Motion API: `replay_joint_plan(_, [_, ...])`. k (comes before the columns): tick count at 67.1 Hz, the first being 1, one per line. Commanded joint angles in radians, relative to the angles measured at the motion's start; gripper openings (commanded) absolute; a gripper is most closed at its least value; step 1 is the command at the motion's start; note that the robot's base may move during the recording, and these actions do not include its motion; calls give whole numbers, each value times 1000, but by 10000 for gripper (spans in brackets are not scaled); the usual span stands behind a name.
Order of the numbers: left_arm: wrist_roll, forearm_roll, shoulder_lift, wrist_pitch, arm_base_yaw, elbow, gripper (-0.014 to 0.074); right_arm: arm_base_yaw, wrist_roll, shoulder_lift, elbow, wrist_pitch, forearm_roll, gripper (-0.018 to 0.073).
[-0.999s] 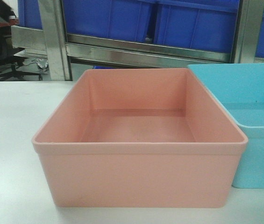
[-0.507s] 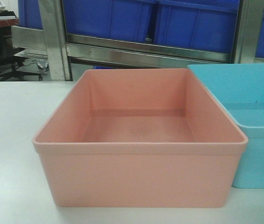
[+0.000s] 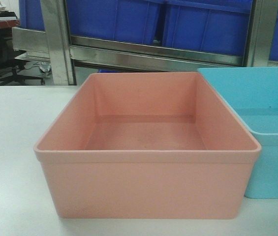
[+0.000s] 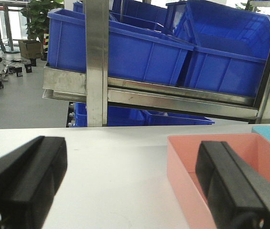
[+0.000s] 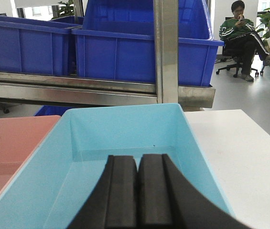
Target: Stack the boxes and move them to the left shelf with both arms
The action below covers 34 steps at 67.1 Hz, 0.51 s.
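Observation:
The salmon pink box (image 3: 148, 189) stands upright on the white table, filling the middle of the front view. The sky blue box (image 3: 271, 98) stands close against its right side. Both are empty. My left gripper (image 4: 130, 176) is open; its right finger (image 4: 230, 186) points level at the pink box (image 4: 185, 167) from in front of it and its left finger (image 4: 25, 176) over the table, and the box's left wall lies ahead of them. My right gripper (image 5: 138, 164) is shut on nothing, pointing level at the blue box (image 5: 125, 126) from in front of it. The left shelf is out of view.
Behind the white table (image 3: 11, 147) stands a steel rack (image 3: 153, 54) carrying large dark blue bins (image 3: 114, 19), its upright posts (image 3: 57, 44) close to the table's far edge. A person (image 5: 242, 36) sits on a chair at the far right.
Neither box has moved. Only a dark shape in the far left background has shifted out of the top corner.

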Motion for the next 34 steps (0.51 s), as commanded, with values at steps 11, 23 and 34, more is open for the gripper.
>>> replay_joint_plan(11, [2,1,9,-79,2,-26,456,0,17,-1,-12,-102,14,56])
replay_joint_plan(23, [2,1,9,-79,2,-26,456,0,51,117,-149,164,68,56])
replay_joint_plan(34, [2,1,9,-79,2,-26,456,0,-114,333,-349,446,68,56])
